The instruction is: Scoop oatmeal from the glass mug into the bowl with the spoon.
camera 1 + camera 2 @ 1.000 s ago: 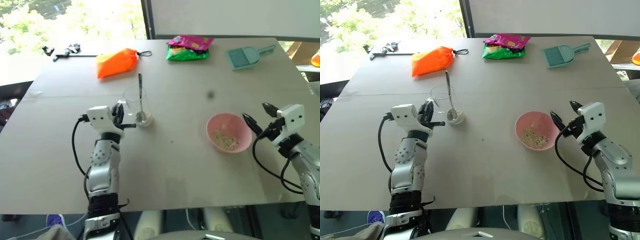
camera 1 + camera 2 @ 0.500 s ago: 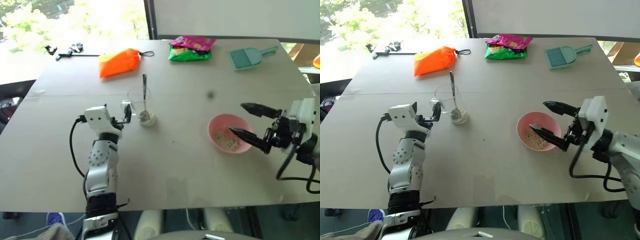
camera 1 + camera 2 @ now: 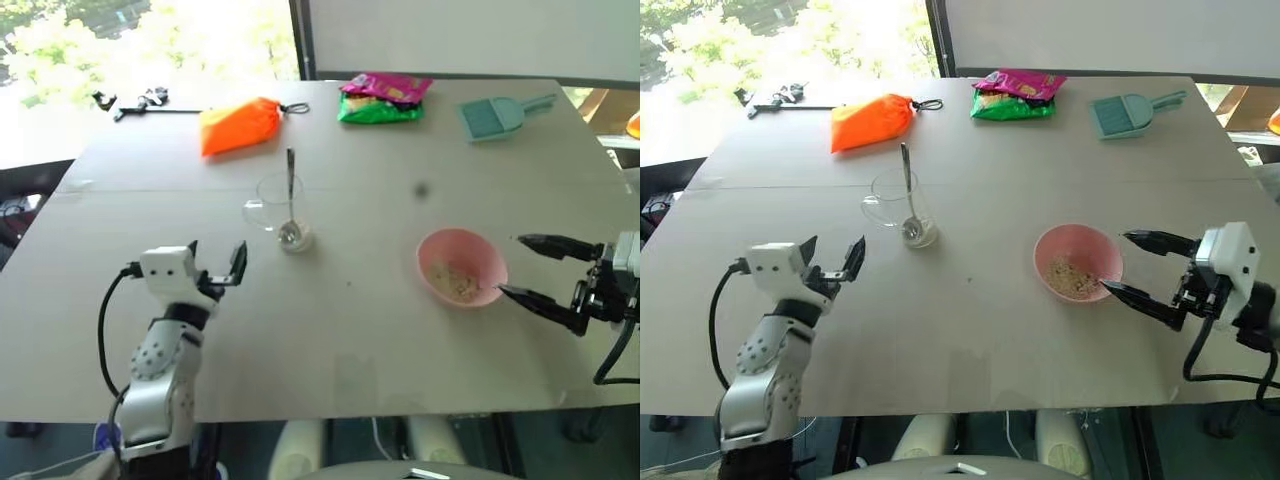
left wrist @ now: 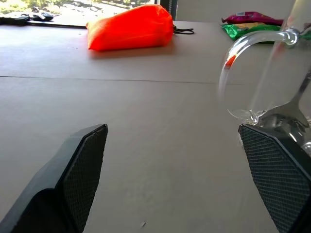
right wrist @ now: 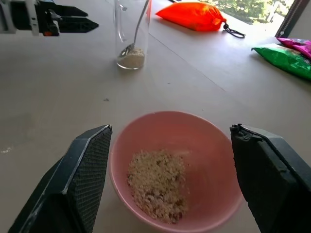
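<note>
Oatmeal (image 5: 156, 187) lies in the bowl (image 3: 1078, 262), some left in the glass mug (image 3: 277, 207); the spoon (image 3: 289, 198) stands upright inside, nearer the wide-open, empty left gripper (image 3: 216, 270). The right gripper (image 3: 1142, 270), spread wide, flanks the bowl.

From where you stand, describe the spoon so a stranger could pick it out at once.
Start at the grey table and find the orange bag near its far edge. Just in front of that bag stands a clear glass mug with a side handle. The spoon stands inside it, bowl down in the oatmeal, handle leaning above the rim: the one slim, shiny silver piece here.
</note>
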